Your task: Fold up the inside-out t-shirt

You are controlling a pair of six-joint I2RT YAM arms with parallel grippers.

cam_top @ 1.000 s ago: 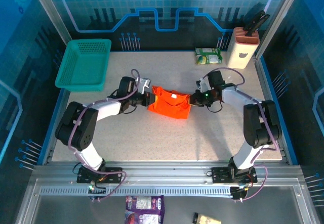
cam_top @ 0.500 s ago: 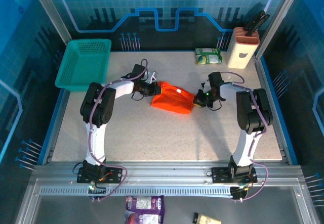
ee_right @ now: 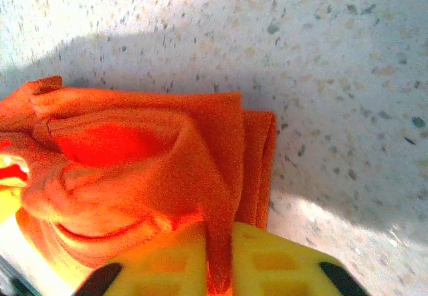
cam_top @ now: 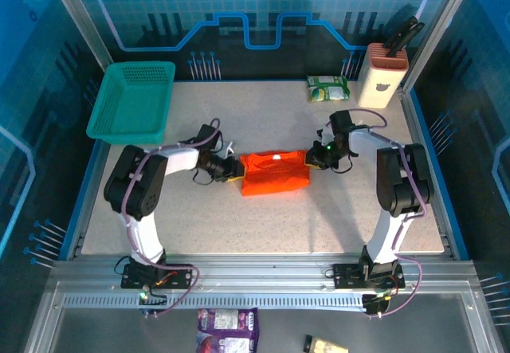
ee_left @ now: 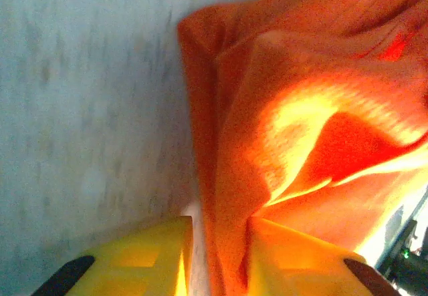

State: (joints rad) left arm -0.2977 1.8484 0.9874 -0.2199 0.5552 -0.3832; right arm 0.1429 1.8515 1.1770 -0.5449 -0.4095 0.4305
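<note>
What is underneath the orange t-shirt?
The orange t-shirt lies folded on the speckled table, its ends between the fingers of the left gripper and right gripper. Whatever is beneath the cloth itself is covered.

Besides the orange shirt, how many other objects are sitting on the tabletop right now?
3: a teal basket at the far-left corner, a green packet at the far edge right of centre, and a knife block in the far-right corner. Something small could be hidden under the arms.
</note>
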